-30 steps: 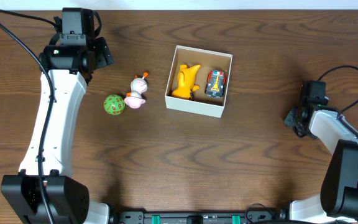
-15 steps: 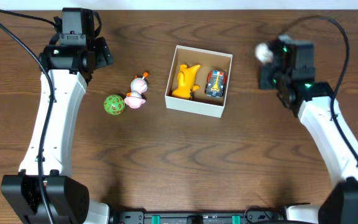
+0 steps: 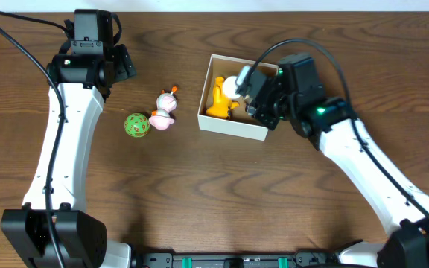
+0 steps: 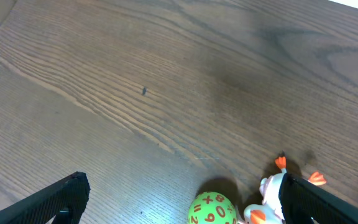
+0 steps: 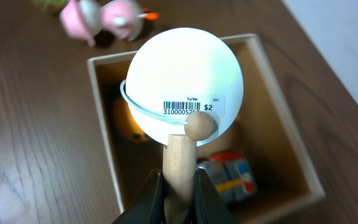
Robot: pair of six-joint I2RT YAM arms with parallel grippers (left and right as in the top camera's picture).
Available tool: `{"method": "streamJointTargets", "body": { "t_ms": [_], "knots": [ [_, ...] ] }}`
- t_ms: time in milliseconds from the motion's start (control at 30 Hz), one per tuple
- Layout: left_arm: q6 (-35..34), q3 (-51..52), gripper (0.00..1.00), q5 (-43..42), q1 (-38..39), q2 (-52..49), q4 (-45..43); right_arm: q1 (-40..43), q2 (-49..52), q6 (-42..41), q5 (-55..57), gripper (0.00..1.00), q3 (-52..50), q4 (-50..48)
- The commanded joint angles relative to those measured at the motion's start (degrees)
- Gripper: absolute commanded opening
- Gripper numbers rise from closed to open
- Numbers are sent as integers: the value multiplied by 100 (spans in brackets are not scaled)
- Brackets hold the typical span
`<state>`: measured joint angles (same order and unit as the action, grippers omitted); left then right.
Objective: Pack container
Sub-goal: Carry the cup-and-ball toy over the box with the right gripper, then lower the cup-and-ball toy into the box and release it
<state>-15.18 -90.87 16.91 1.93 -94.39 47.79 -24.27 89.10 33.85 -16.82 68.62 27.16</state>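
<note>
Gripping the wooden stem of a white ball toy (image 5: 185, 87), the right pincer (image 5: 179, 186) had its fingers clamped tight on it. In the overhead view the container (image 3: 237, 128) lay under this pincer and reached out from it toward 9 o'clock. A yellow toy (image 3: 218, 100) and a small car (image 5: 229, 177) lay inside it. The left pincer (image 4: 184, 182) was spread wide with nothing between its fingers, at 10 o'clock from the container and well apart. A green ball (image 3: 136, 124) and a pink bird toy (image 3: 164, 110) lay just beside each other at 9 o'clock from the container. The table (image 3: 199, 201) was dark brown wood with clear grain. Beyond its far edge, at 12 o'clock, a pale strip (image 3: 274, 4) showed, but I could not tell what it was.
</note>
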Motion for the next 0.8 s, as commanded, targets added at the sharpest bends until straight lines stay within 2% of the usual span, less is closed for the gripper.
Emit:
{"method": "streamJointTargets", "body": {
  "t_ms": [0,267,700,733,767],
  "knots": [
    [9,-11,98,55,-22,-7,17,-57,269,570,-101,1,-11,2],
    [7,-11,98,55,-20,-9,17,-50,837,568,-98,1,-11,-13],
    [7,-11,98,57,-20,-7,17,-50,907,566,35,1,-11,105],
    [9,-11,98,55,-20,-9,17,-50,905,566,35,8,-11,116],
    [9,-11,98,57,-20,-9,17,-50,905,566,33,9,-11,118]
  ]
}}
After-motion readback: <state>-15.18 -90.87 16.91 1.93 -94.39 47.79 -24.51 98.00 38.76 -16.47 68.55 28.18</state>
